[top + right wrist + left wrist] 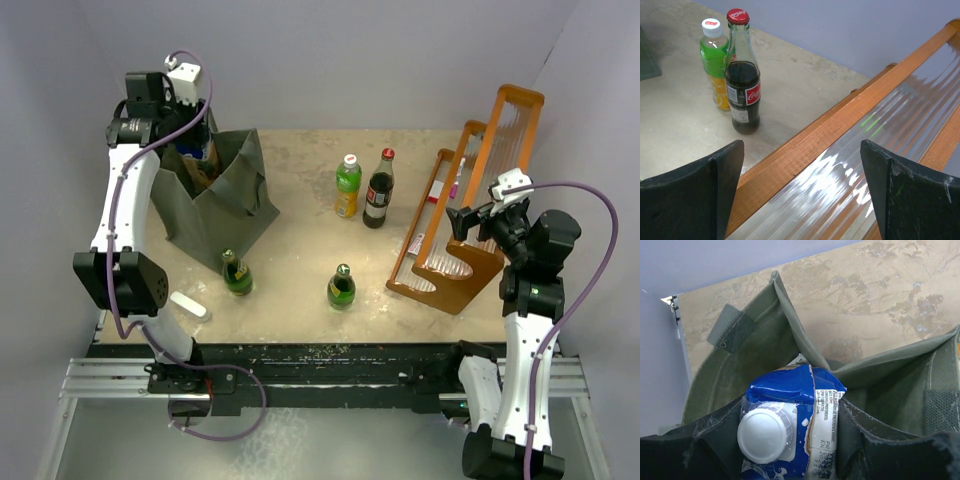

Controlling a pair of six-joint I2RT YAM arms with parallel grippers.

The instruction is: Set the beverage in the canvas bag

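Note:
The beverage is a blue carton [790, 420] with a white screw cap. My left gripper [792, 440] is shut on it, one dark finger [705, 445] on each side. The carton hangs in the open mouth of the dark olive canvas bag [765, 340], with the fabric walls around it. From above, the left gripper [195, 150] is at the top of the canvas bag [215, 205] at the back left of the table. My right gripper [802, 195] is open and empty over the orange rack [840, 120]; from above the right gripper [465, 220] is at the right.
A green-and-orange bottle [347, 186] and a cola bottle [379, 190] stand mid-table at the back. Two small green bottles [237, 273] [341, 287] stand nearer the front. The orange wooden rack [470, 215] fills the right side.

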